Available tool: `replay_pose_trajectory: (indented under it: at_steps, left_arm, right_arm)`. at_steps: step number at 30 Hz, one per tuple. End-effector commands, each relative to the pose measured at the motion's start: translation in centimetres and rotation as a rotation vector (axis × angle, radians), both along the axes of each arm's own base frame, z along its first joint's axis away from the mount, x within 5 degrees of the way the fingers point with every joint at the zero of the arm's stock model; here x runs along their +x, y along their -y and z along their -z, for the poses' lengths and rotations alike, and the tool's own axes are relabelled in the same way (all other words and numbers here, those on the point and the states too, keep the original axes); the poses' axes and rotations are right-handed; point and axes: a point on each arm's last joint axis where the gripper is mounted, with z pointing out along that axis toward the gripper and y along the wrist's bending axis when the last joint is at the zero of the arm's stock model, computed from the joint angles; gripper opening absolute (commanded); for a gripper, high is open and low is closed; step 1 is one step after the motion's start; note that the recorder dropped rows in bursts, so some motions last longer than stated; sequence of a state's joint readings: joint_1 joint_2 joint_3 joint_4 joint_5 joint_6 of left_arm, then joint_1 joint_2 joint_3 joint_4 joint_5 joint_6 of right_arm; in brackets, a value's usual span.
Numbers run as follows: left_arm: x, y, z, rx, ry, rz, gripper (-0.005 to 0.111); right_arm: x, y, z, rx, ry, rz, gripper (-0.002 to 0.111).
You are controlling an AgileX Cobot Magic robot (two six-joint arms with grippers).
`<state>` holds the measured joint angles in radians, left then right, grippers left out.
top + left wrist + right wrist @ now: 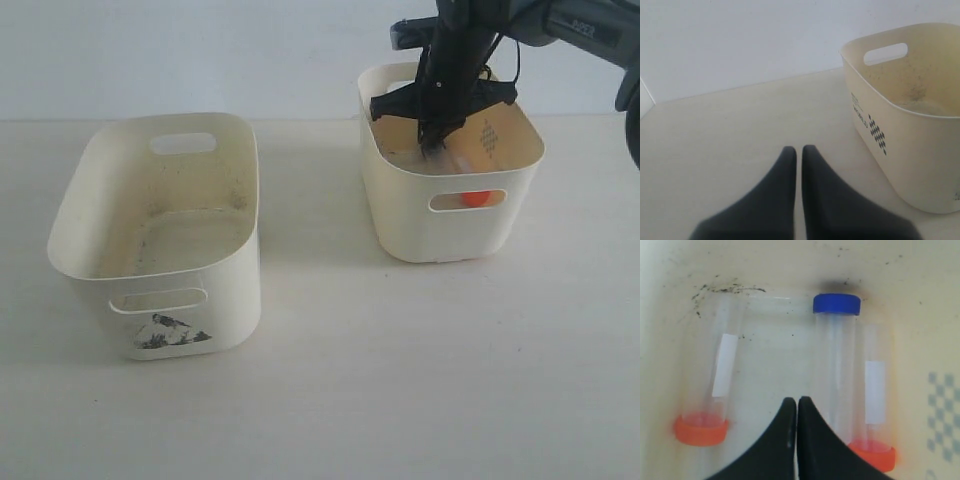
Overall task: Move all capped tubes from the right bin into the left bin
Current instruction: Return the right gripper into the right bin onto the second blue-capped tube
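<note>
Cream plastic forms the sticker-marked left bin (235, 290), nearest; the black left gripper (799, 148) is held near it, jaws pressed together, empty. Farther back, the plain cream right bin (400, 215) is entered by the right gripper (797, 400), likewise closed on nothing. One clear blue-capped tube (836, 365) and two orange-capped tubes (710, 385) are laid on its floor.

Closed hand (797, 401) hovers between orange-capped tube (715, 370) and blue-capped tube (836, 355).
</note>
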<state>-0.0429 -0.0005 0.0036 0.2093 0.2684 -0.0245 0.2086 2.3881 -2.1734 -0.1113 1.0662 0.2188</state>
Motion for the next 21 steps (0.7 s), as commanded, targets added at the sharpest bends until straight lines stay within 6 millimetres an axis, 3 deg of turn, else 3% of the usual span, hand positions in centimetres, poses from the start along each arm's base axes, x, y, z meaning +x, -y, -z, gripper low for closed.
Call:
replay_pose_trajectory:
  at_steps: [1, 5, 9, 11, 14, 16, 21]
  left_arm:
    - [0.0, 0.0, -0.2, -0.017, 0.010, 0.001, 0.004]
    - [0.0, 0.0, -0.2, -0.017, 0.010, 0.001, 0.004]
    - [0.0, 0.0, -0.2, -0.017, 0.010, 0.001, 0.004]
    - [0.0, 0.0, -0.2, -0.017, 0.010, 0.001, 0.004]
    - [0.0, 0.0, -0.2, -0.017, 0.010, 0.001, 0.004]
    - [0.0, 0.0, -0.2, -0.017, 0.010, 0.001, 0.004]
    - [0.0, 0.0, -0.2, -0.017, 0.010, 0.001, 0.004]
  right_arm:
    - [0.3, 0.3, 0.8, 0.005, -0.008, -0.009, 0.000]
    - [0.4, 0.3, 2.8, 0.002, -0.055, -0.026, 0.000]
    - [0.9, 0.2, 2.8, 0.002, -0.004, -0.035, 0.002]
    - [0.9, 0.2, 3.1, -0.010, -0.007, -0.065, 0.014]
    - [0.9, 0.3, 4.3, -0.024, -0.041, -0.065, 0.044]
    - [0.9, 0.3, 4.6, -0.027, -0.047, -0.066, 0.050]
    - [1.1, 0.8, 4.9, -0.088, -0.035, -0.053, 0.050]
